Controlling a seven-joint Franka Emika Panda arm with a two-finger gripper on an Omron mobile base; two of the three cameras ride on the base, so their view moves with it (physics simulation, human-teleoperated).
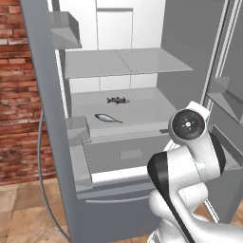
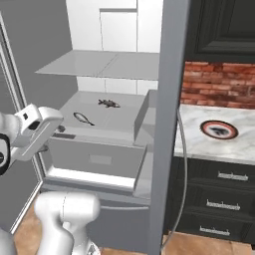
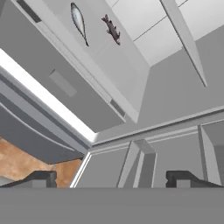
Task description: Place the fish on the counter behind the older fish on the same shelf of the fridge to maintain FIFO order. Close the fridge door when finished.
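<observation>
The fish (image 1: 117,100) (image 2: 108,103) (image 3: 112,29), small and dark, lies on the lower full-width shelf (image 1: 142,107) (image 2: 119,117) of the open fridge (image 1: 199,47). The older fish (image 1: 108,118) (image 2: 83,118) (image 3: 79,22), slim and silvery, lies on the same shelf, nearer the front edge, so the dark one is behind it. My gripper (image 3: 113,179) is open with nothing between its fingers. It is pulled back in front of the fridge, above the height of the lower shelf, clear of both fish. The marble counter (image 2: 199,144) stands right of the fridge.
Both fridge doors stand open, the left door (image 1: 45,104) and the right door (image 2: 169,124), each with small bins. A closed grey drawer (image 1: 128,154) sits under the shelf. A red-rimmed plate (image 2: 219,130) rests on the counter before a brick wall (image 2: 219,84).
</observation>
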